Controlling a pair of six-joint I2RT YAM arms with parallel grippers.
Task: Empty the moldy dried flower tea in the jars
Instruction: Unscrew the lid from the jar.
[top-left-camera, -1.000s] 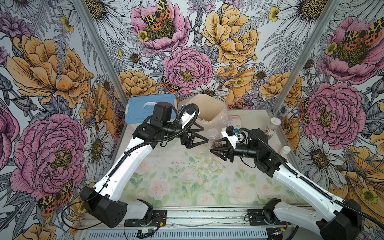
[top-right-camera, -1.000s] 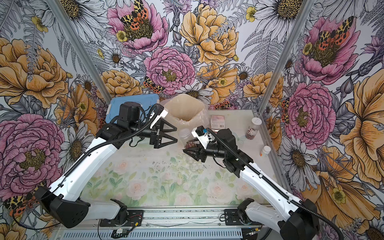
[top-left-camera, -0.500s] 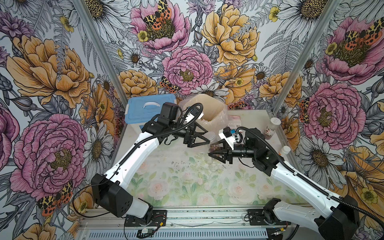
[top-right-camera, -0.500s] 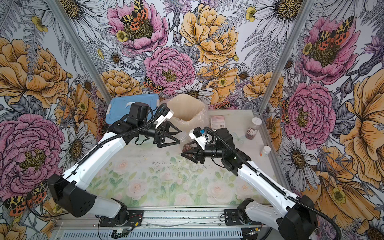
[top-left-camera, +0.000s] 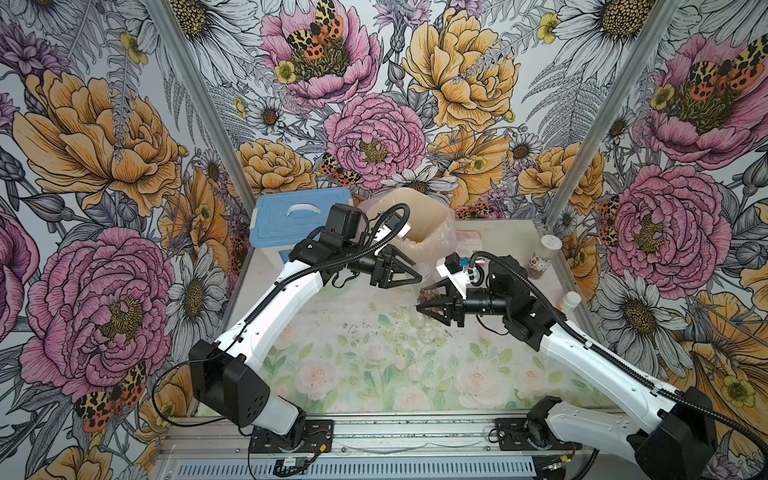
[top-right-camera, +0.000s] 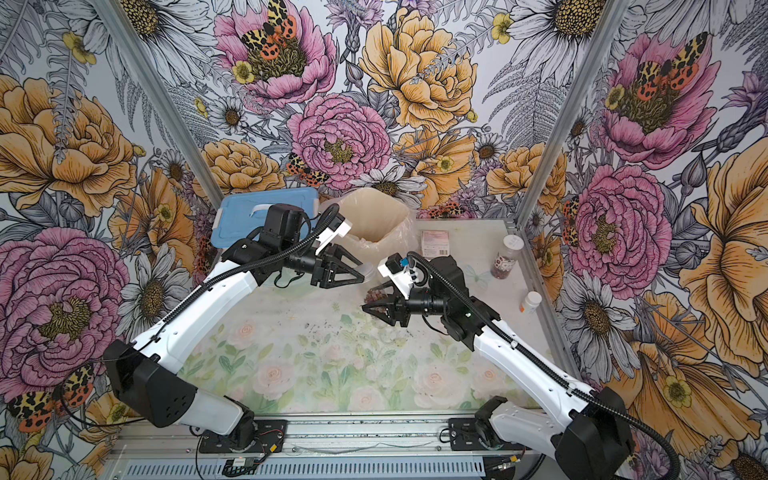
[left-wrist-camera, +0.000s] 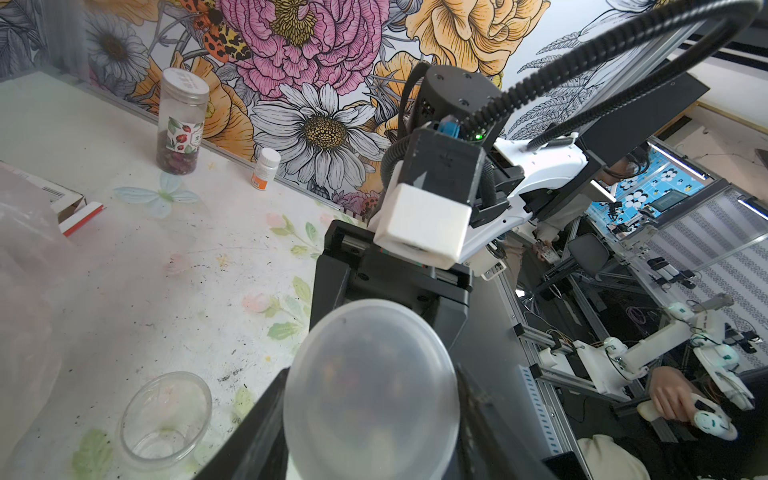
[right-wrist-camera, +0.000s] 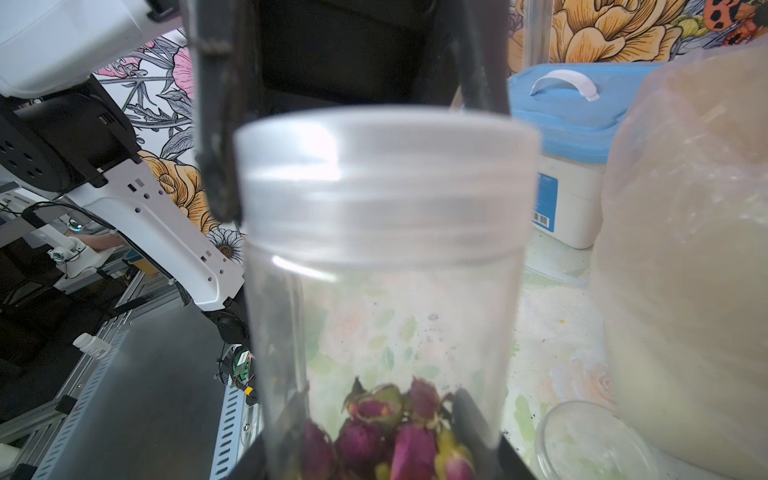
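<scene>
Held jar: A slim clear jar (right-wrist-camera: 382, 316) hangs above the rose-printed tabletop (top-left-camera: 374, 374), just past centre toward 12 o'clock, caught between two robot arms.
Right gripper: The right gripper (top-left-camera: 426, 299) comes in from 3 o'clock. Its fingers (top-left-camera: 436, 311) are partly closed and clamped on the end of the jar where the buds lie.
Left gripper: The left gripper (top-left-camera: 415, 271) reaches in from 9 o'clock. Its fingers (right-wrist-camera: 216, 124) are about half closed and pressed to both sides of the frosted lid (left-wrist-camera: 370, 382), which sits on the jar's mouth.
Tea: Purple-pink dried rose buds (right-wrist-camera: 395, 432) are heaped at the gripped end of the jar. The rest of the jar up to the lid is clear.
Second jar: An empty lidless jar (left-wrist-camera: 166, 419) stands on the tabletop just at 6 o'clock of the held one.
Third jar: A labelled jar (top-left-camera: 540, 259) with a white lid stands upright at 2 o'clock against the right wall, with dark buds filling its lower part.
Bin: A bag-lined bin (top-left-camera: 434, 239) stands at 12 o'clock, just behind the two grippers.
Elsewhere: A blue-lidded box (top-left-camera: 291, 220) sits at 11 o'clock and a small carton (top-left-camera: 469, 245) at 1 o'clock. An orange-labelled white bottle (top-left-camera: 569, 301) stands at 3 o'clock. Dark crumbs (top-left-camera: 365, 324) speckle the tabletop near centre.
</scene>
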